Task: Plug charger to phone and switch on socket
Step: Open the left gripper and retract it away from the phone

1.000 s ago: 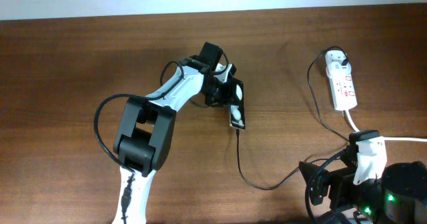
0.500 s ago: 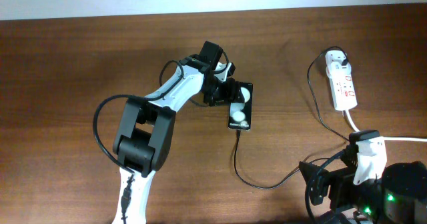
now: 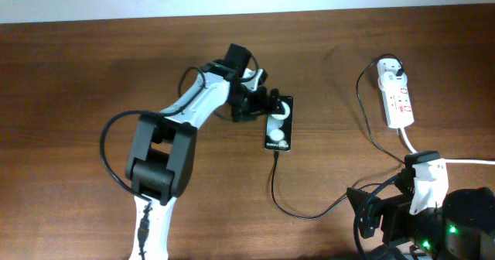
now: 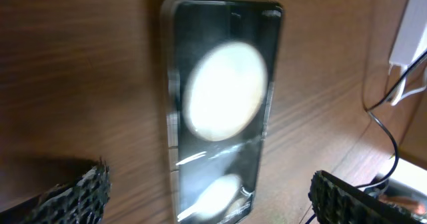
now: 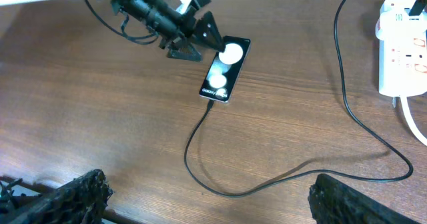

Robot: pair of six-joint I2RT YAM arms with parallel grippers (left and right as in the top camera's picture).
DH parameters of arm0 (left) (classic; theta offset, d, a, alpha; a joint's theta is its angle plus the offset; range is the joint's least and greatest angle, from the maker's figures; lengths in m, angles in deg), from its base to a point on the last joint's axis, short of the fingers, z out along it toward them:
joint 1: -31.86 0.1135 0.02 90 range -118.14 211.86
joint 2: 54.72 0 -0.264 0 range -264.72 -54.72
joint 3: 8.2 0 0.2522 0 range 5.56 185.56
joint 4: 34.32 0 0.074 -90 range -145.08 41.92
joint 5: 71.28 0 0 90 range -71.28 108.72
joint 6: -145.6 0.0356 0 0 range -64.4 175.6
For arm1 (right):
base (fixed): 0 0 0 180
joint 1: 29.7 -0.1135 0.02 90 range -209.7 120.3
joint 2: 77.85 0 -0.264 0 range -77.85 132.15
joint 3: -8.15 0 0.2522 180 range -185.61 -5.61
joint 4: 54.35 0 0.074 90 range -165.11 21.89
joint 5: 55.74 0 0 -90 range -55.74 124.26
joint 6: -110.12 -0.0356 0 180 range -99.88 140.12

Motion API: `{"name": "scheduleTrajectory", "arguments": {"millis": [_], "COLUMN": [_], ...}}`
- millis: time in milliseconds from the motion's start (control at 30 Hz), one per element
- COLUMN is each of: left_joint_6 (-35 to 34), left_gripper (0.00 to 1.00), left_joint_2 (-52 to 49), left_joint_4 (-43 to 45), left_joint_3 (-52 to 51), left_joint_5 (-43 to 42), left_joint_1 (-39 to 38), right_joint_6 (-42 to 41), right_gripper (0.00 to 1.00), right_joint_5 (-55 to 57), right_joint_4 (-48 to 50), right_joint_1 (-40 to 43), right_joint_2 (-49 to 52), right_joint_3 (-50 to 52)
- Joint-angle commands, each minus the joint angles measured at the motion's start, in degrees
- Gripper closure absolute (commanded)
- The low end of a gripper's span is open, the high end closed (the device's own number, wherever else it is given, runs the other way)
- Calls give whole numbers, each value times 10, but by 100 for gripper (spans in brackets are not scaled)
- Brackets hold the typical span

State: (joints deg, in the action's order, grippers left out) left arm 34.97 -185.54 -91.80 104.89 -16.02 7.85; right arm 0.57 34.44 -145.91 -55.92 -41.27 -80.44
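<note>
I'm hovering the left gripper [image 3: 267, 104], jaws apart, so the phone [image 3: 277, 128] is lying free on the worktop [image 3: 77, 74] just ahead of it, charger [image 3: 274, 189] seemingly plugged in, socket [image 3: 397, 99] well beyond, awaiting its switch.

Overhead looks down; wrist views share the phone [image 3: 278, 136], left seemingly nearest.
</note>
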Motion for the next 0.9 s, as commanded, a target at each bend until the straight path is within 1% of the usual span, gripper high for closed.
{"name": "scheduleTrajectory", "arguments": {"millis": [0, 100, 200, 233, 300, 433, 567, 667, 767, 867], "left_joint_6": [3, 9, 28, 42, 42, 42, 42, 42, 42, 40], "left_gripper": [1, 1, 1, 1, 1, 1, 1, 1, 1, 1], "left_joint_2": [24, 50, 86, 100, 123, 158, 198, 237, 284, 367], "left_joint_4": [-32, -79, -160, -195, -252, -356, -418, -464, -482, -511], "left_joint_3": [-5, -5, -5, -5, -5, -5, -5, -5, -6, -7], "left_joint_5": [11, 12, 18, 44, 110, 288, 384, 391, 394, 432], "left_joint_1": [35, 64, 105, 122, 147, 177, 183, 183, 183, 183], "right_joint_6": [-2, -2, -2, -2, -2, -2, -2, -2, -2, -2], "right_gripper": [1, 1, 1, 1, 1, 1, 1, 1, 1, 1], "right_joint_5": [5, 5, 5, 5, 5, 5, 5, 5, 5, 5], "right_joint_4": [2, 2, 2, 2, 2, 2, 4, 4, 4, 4], "right_joint_1": [4, 4, 4, 4, 4, 4, 4, 4, 4, 4], "right_joint_2": [-2, -2, -2, -2, -2, -2, -2, -2, -2, -2], "right_joint_3": [-3, -3, -3, -3, -3, -3, -3, -3, -3, -3]}}
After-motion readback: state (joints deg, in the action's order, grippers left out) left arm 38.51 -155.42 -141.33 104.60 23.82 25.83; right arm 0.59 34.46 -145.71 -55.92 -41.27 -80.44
